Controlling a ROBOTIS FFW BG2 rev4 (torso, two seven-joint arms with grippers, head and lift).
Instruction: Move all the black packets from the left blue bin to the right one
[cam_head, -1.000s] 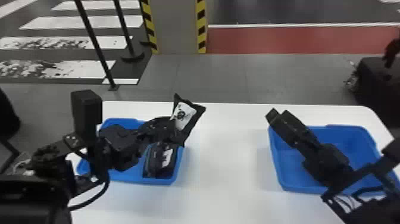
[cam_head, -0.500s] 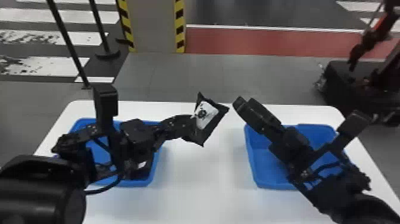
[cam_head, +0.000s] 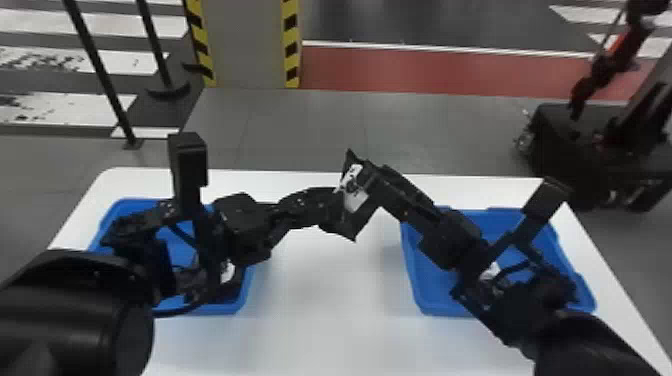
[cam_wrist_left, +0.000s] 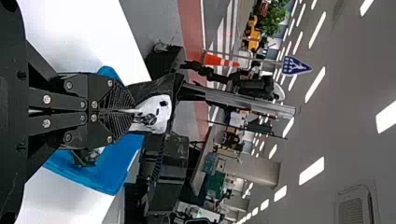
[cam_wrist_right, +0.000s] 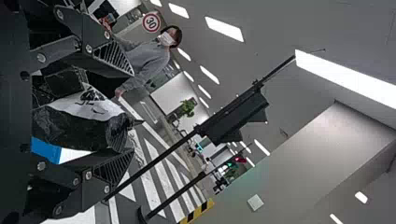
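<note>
Between the bins, my left gripper (cam_head: 337, 205) holds a black packet (cam_head: 352, 205) with a white label above the table. In the left wrist view my left gripper (cam_wrist_left: 133, 111) is shut on the edge of that packet (cam_wrist_left: 156, 111). My right gripper (cam_head: 375, 187) meets it from the other side. The right wrist view has my right gripper (cam_wrist_right: 133, 112) open, its fingers apart on either side of the packet (cam_wrist_right: 70, 128). Another black packet (cam_head: 227, 290) lies in the left blue bin (cam_head: 241, 302), partly behind the left arm. The right arm covers part of the right blue bin (cam_head: 417, 295).
Both bins stand on a white table (cam_head: 330, 320), with the forearms reaching over them. Beyond its far edge are a striped pillar (cam_head: 245, 45), black poles and, at the right, a dark machine (cam_head: 565, 150) on the floor.
My left gripper has moved right with the packet, away from the left bin. My right gripper has come over to the packet, and its fingers now stand around it.
</note>
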